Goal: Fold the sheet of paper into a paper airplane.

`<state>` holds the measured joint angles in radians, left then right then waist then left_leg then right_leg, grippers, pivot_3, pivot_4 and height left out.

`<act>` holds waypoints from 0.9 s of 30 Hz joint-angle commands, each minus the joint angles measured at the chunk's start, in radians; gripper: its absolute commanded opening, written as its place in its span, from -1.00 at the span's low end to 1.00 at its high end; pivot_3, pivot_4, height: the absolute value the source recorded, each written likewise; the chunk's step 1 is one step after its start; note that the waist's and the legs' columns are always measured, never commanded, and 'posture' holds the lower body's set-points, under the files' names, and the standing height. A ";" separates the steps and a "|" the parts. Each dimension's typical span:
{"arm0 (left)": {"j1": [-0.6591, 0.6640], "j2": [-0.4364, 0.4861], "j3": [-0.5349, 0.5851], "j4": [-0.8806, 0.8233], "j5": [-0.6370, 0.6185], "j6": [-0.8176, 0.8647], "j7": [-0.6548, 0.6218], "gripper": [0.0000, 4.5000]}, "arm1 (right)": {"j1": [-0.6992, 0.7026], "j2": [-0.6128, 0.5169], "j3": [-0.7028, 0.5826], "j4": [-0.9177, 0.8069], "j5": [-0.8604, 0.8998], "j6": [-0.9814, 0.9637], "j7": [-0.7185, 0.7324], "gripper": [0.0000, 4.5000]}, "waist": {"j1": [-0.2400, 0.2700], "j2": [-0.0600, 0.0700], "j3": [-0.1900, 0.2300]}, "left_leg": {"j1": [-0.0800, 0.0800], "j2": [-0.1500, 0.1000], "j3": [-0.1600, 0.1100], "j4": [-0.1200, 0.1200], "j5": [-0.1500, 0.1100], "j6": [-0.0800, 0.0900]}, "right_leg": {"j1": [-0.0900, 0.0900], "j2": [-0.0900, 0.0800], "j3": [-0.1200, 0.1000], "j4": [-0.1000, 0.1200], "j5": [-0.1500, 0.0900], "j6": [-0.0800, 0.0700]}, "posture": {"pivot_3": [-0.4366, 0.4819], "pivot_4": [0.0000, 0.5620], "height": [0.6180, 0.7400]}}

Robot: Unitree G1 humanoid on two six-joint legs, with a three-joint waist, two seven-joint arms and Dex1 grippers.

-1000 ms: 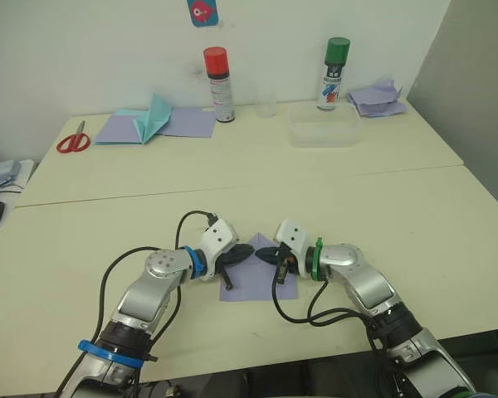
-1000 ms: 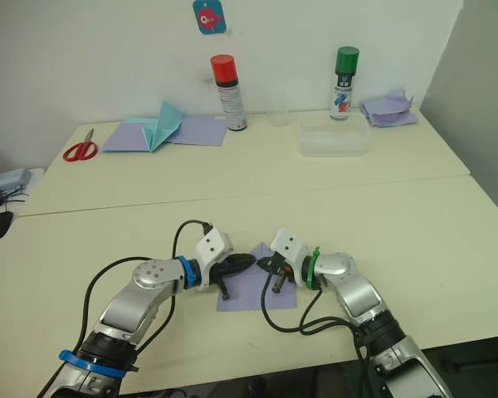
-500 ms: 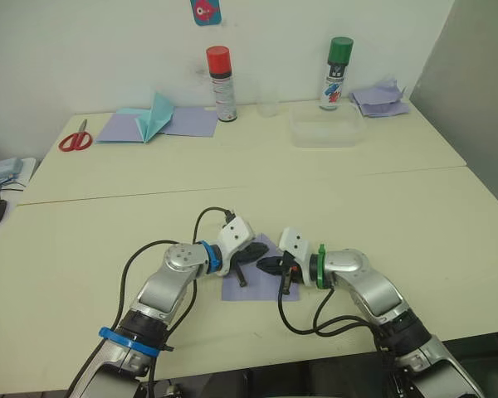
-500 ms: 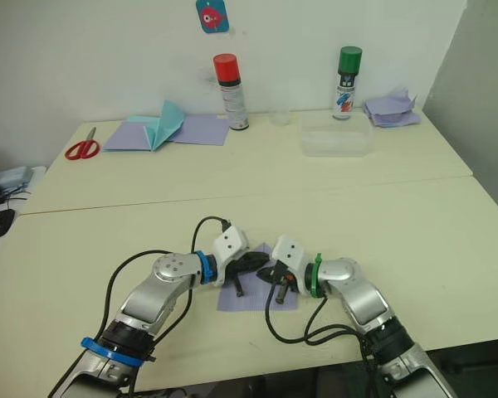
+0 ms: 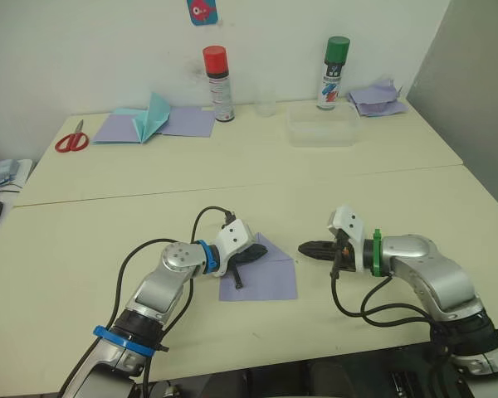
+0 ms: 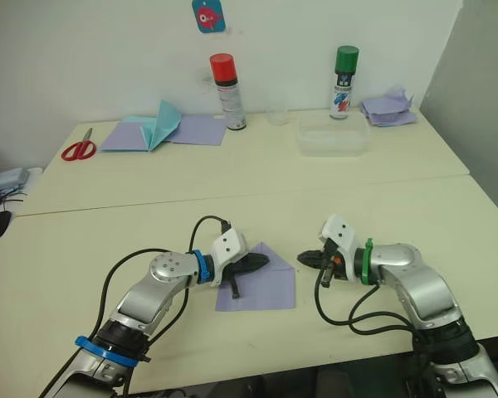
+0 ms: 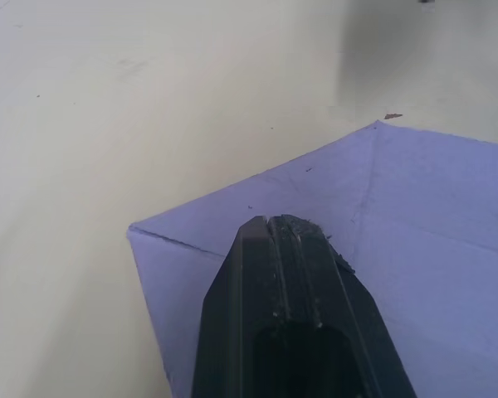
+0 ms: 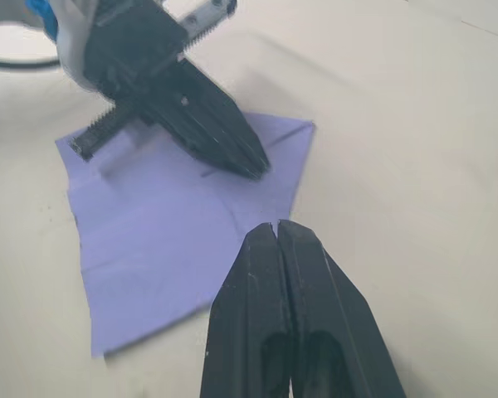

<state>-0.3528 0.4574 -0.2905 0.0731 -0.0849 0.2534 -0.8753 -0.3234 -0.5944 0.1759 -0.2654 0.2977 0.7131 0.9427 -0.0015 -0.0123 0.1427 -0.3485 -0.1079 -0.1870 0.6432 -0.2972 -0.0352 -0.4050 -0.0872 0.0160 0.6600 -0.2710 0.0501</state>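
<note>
Pressing sheet of paper [image 5: 261, 274]: left gripper [image 5: 255, 251], jaws together; right gripper [image 5: 305, 248] apart, likewise.

Along the back of the cream table [image 5: 108, 186], from upper left: red scissors [image 5: 70, 139], flat lavender sheets [image 5: 187, 123] with a teal paper shape [image 5: 152, 117] standing on them, a red-capped can [image 5: 218, 84], a clear tub [image 5: 321, 128], a green-capped can [image 5: 334, 73], and a lavender heap [image 5: 377, 98] at upper right.

left gripper [image 5: 260, 251] fingers closed, low | right gripper [image 5: 304, 248] fingers closed, apart
</note>
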 commanded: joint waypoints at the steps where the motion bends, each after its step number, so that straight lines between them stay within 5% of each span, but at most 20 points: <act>1: 0.022 0.010 -0.013 0.048 0.033 0.005 0.006 -0.99 | 0.010 -0.051 0.026 0.001 -0.019 0.009 0.010 -1.00 | 0.000 0.000 0.000 | 0.000 0.000 0.000 0.000 0.000 0.000 | 0.000 0.000 0.000 0.000 0.000 0.000 | -0.05 -0.47 1.00; 12: 0.006 -0.007 -0.010 0.071 0.033 -0.007 0.018 -0.99 | -0.071 -0.011 0.047 0.028 0.027 0.142 -0.024 -1.00 | 0.003 -0.002 0.001 | 0.000 0.000 0.000 0.001 0.000 0.000 | 0.001 0.000 0.000 0.000 0.000 0.000 | -0.05 -0.47 1.00; 18: 0.024 -0.005 -0.011 0.058 0.028 -0.008 0.014 -1.00 | -0.115 0.062 -0.082 0.014 0.191 0.462 -0.100 -0.31 | 0.004 -0.003 0.002 | -0.001 0.000 0.000 0.001 0.000 0.000 | 0.000 0.000 0.000 0.000 0.002 -0.002 | -0.05 -0.47 1.00; 27: 0.032 -0.014 -0.013 0.053 0.028 -0.005 0.021 -1.00 | -0.164 0.213 -0.235 0.011 0.290 0.871 -0.269 -0.31 | 0.003 -0.003 0.002 | -0.001 -0.001 0.000 0.001 0.000 0.000 | 0.000 -0.001 0.000 0.000 0.002 -0.003 | -0.05 -0.47 1.00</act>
<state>-0.3468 0.4376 -0.2869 0.0894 -0.0850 0.2254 -0.8591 -0.4635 -0.3961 -0.0235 -0.2171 0.5658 1.5407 0.7015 0.0018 -0.0152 0.1444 -0.3491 -0.1090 -0.1872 0.6442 -0.2975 -0.0347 -0.4049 -0.0879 0.0164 0.6599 -0.2693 0.0475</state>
